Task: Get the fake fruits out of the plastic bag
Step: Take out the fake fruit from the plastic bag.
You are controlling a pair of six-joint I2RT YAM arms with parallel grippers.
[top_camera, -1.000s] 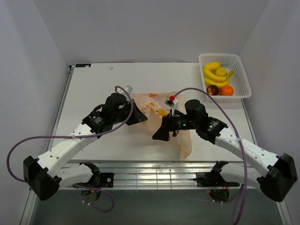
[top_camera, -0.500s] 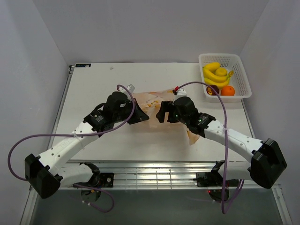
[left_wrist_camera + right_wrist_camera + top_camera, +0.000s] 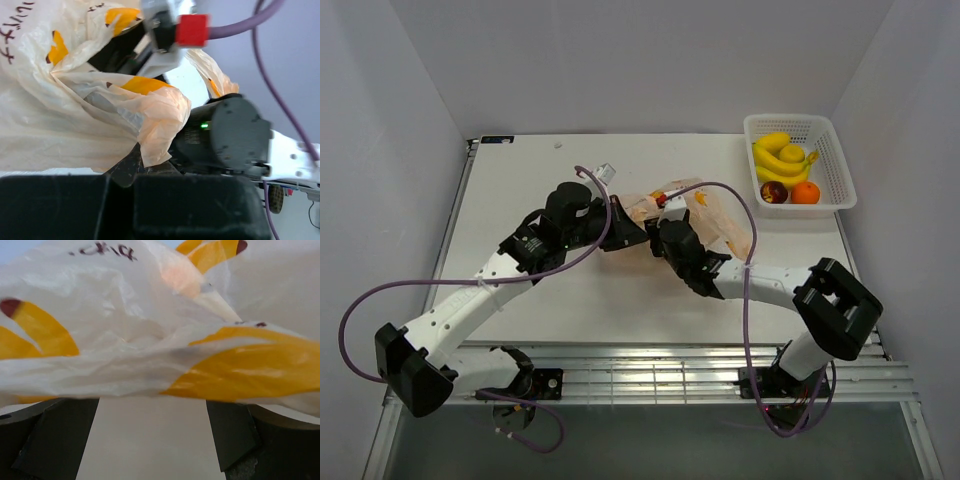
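Note:
The plastic bag [image 3: 718, 214], pale peach with yellow banana prints, lies crumpled at mid-table and drapes over my right wrist. My left gripper [image 3: 626, 237] is shut on a fold of the bag [image 3: 155, 135]; the fold runs down between its dark fingers [image 3: 122, 172]. My right gripper [image 3: 656, 240] points left, close beside the left one. Its fingers [image 3: 232, 435] stand wide apart with only table between them, and the bag [image 3: 125, 340] hangs just ahead. A bright orange fruit [image 3: 805, 192] lies in the basket. A glossy dark red fruit lies there too.
The white lattice basket [image 3: 842, 160] stands at the far right with a yellow banana bunch [image 3: 780, 155] and a small dark red-purple fruit [image 3: 773, 191]. The right arm [image 3: 235, 135] fills the space just past the left gripper. Purple cables arc over both arms.
My right gripper has swung from the bag's near side toward the far side and down, beside the left gripper. The bag has shifted slightly toward the far side over the right wrist. The left gripper rose slightly.

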